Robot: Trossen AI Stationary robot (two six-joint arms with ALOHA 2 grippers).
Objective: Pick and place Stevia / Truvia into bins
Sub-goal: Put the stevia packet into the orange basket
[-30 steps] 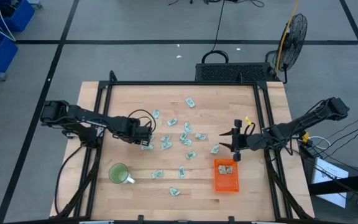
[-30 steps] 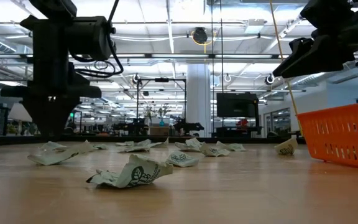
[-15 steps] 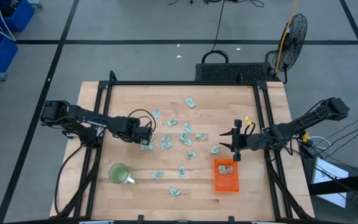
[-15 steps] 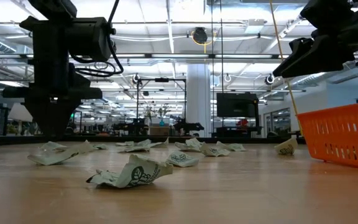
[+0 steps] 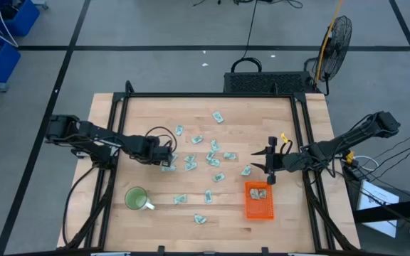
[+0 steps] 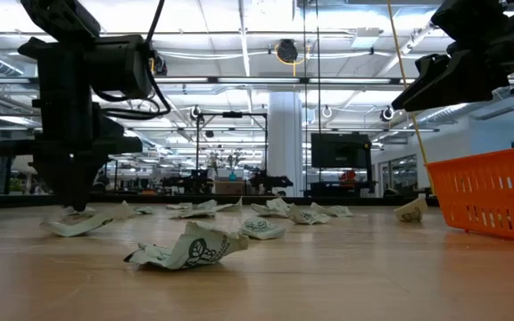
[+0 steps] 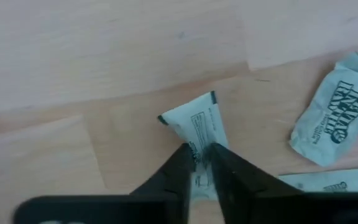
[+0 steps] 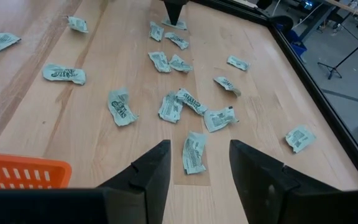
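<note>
On the left side of the wooden surface [image 5: 141, 114] we see the left hand [image 7: 202, 155] pressed down on one Stevia sachet [image 7: 197, 121], its fingers [image 7: 178, 167] drawn narrow and pinching the packet's near end while the packet lies flat on the wood. In the high view this hand [image 5: 166, 160] sits at the left edge of the scattered sachets [image 5: 212, 158], which spread across the middle of the surface, with a few more lying nearer the front edge. In the low view the left arm [image 6: 78, 107] comes straight down onto a crumpled packet [image 6: 83, 221]. The right hand [image 5: 269, 169] hangs wide apart and empty, just beyond the far end of the orange tray [image 5: 259, 201], which lies right of centre with a packet or two in it. A green mug [image 5: 136, 198] stands at the near left
</note>
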